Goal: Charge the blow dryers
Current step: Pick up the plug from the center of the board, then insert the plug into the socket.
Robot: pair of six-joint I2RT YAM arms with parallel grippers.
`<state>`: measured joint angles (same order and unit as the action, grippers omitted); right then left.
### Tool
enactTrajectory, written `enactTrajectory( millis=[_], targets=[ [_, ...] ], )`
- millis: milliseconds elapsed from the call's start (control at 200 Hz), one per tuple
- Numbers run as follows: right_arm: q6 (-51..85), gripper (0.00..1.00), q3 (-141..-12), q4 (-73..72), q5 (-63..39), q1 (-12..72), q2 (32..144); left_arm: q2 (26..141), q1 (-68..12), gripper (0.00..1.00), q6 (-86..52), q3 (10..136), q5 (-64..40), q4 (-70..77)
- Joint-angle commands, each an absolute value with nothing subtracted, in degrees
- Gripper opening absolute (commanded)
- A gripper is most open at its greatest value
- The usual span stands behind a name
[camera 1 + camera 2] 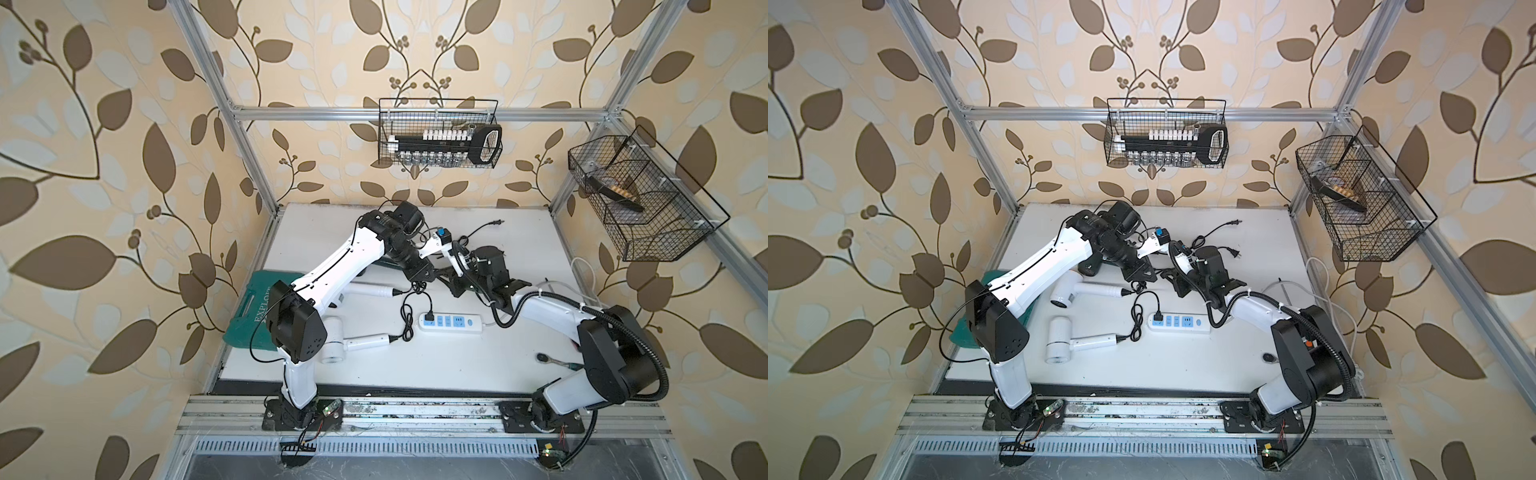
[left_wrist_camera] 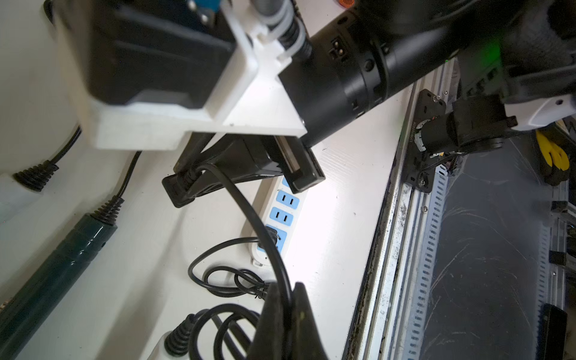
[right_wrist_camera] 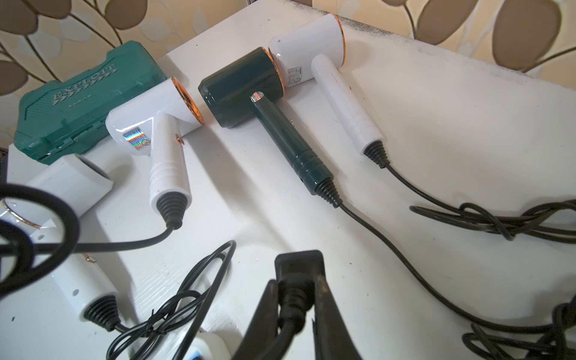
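Landmark: power strip (image 1: 465, 323), flat on the worktop (image 1: 457, 365). Its long axis runs across, from the left arm's side to the right arm's.

Right gripper (image 3: 296, 283): fingers clamped on a black plug (image 3: 297, 263), held up just beyond the strip, about over its middle. The prongs are hidden, so their facing can't be told.

Left gripper (image 2: 285, 291): fingers closed on the thin black cord (image 2: 249, 212) trailing from that plug, just beyond the strip's left end.

Key relation: the free sockets lie below the held plug and toward the robot. In the left wrist view the right gripper overhangs the row of blue sockets. The right arm is nearer and carries the plug, so I judge the insertion falls to it, with the left arm minding slack. The plug will need squaring to the socket row.

Counts:
- Dryers, four, all left of the strip or beyond it: white dryer (image 3: 307, 46), dark green dryer (image 3: 243, 87), second white dryer (image 3: 156, 115), third white dryer (image 3: 68, 184).
- Plugs, four: seated plug (image 1: 430, 316) in the strip's left-end socket, the held one, a loose plug (image 1: 1237, 223) and a second loose plug (image 1: 1235, 252), both on the worktop beyond the strip.
- Blue sockets, four by my count, one filled.

By this reading, one dryer is charging and three are left. The held cord looks like the second white dryer's, but I can't be sure.
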<state>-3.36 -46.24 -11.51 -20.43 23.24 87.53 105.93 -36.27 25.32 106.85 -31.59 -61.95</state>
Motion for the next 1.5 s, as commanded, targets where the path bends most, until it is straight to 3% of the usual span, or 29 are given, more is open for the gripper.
enactTrajectory(
  millis=[0, 95, 170, 205, 315, 480, 635, 785, 1165, 1345, 1495],
  targets=[
    [-3.43, 0.1, -45.42, -11.78, -21.32, 23.57, 88.0, 105.47, -36.06, 0.0, 25.49, 108.9, -34.37, -62.25],
    [-3.43, 0.0, -45.36, -10.84, -20.04, 23.6, 87.14, 105.31, -36.04, 0.0, 25.27, 108.57, -34.38, -61.93],
    [-2.5, 0.0, -45.09, -9.74, -17.31, 23.54, 85.96, 105.28, -36.05, 0.0, 24.94, 107.96, -33.62, -61.17],
    [-1.93, 0.0, -45.21, -8.52, -15.86, 23.51, 85.38, 105.12, -36.09, 0.09, 24.43, 107.61, -32.67, -60.61],
    [2.14, 0.0, -46.52, -2.31, -10.43, 23.55, 83.46, 105.7, -36.04, 0.22, 22.49, 106.88, -28.27, -58.95],
    [10.43, 0.0, -49.42, 10.98, -2.12, 23.54, 79.83, 107.94, -35.87, 0.26, 19.6, 106.62, -19.87, -56.46],
    [14.01, 0.0, -47.62, 15.59, -1.51, 23.73, 73.38, 110.12, -34.79, 0.24, 16.69, 107.6, -15.88, -55.66],
    [14.52, 0.0, -49.51, 22.08, -2.93, 24.84, 70.71, 108.44, -34.74, 0.35, 14.26, 105.89, -14.64, -55.1],
    [15.02, 0.0, -60.48, 39.43, -14.7, 31.82, 78.28, 94.26, -34.73, 0.36, 7.06, 88.71, -18.44, -54.18],
    [10.94, 0.0, -59.96, 40.84, -12.16, 33.8, 78.14, 85.4, -34.75, 0.35, 7.18, 78.06, -19.31, -48.04],
    [5.34, 0.0, -58.17, 38.99, -11.03, 33.74, 78.84, 79.93, -34.79, 0.36, 8.22, 71.62, -25.81, -43.04]
  ],
)
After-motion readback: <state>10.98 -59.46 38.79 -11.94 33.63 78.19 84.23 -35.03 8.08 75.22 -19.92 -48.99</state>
